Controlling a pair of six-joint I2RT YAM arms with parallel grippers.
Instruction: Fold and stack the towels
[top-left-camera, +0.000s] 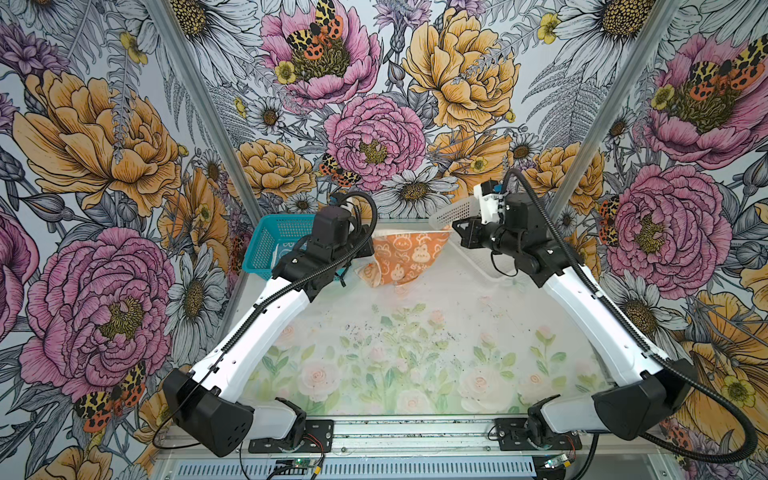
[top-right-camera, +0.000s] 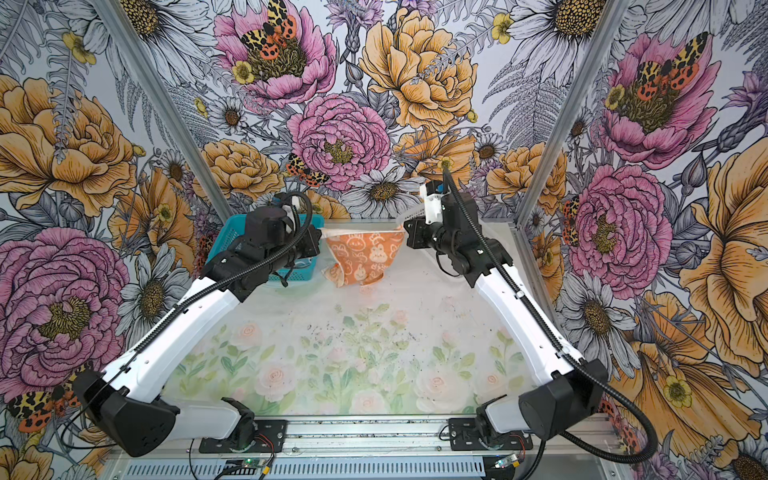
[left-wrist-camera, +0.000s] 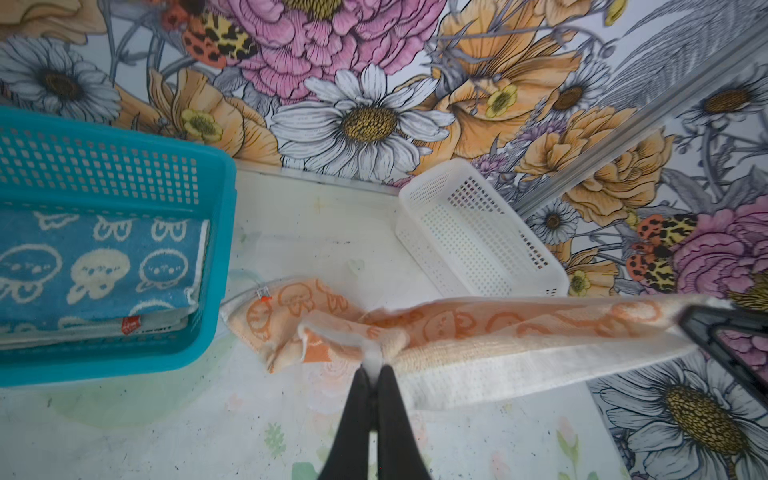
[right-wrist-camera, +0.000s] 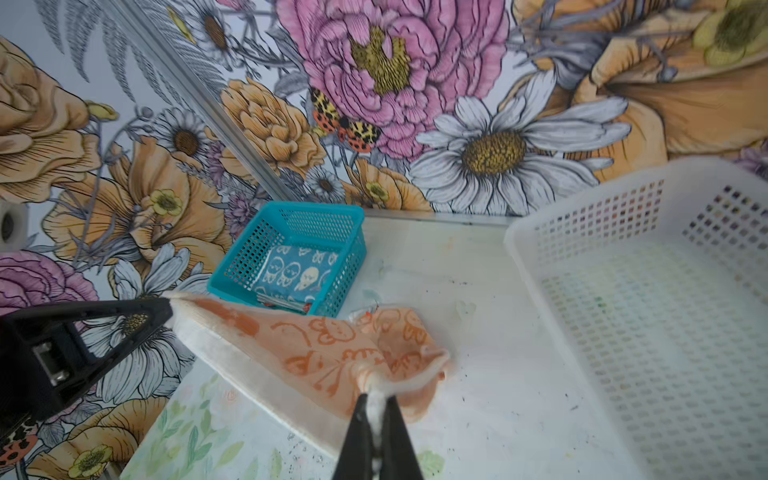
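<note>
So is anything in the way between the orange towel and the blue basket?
Nothing visible. The orange towel hangs from the left gripper and right gripper beside the blue basket; only that basket's wall lies between, a teal towel inside it.

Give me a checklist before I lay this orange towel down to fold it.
1. Left jaws shut on a corner of the orange towel: ok.
2. Right jaws shut on the other corner: ok.
3. Upper edge stretched between them: ok.
4. Towel hanging flat: not ok, lower end bunched on the table.
5. Teal bunny towel folded in the teal basket: ok.
</note>
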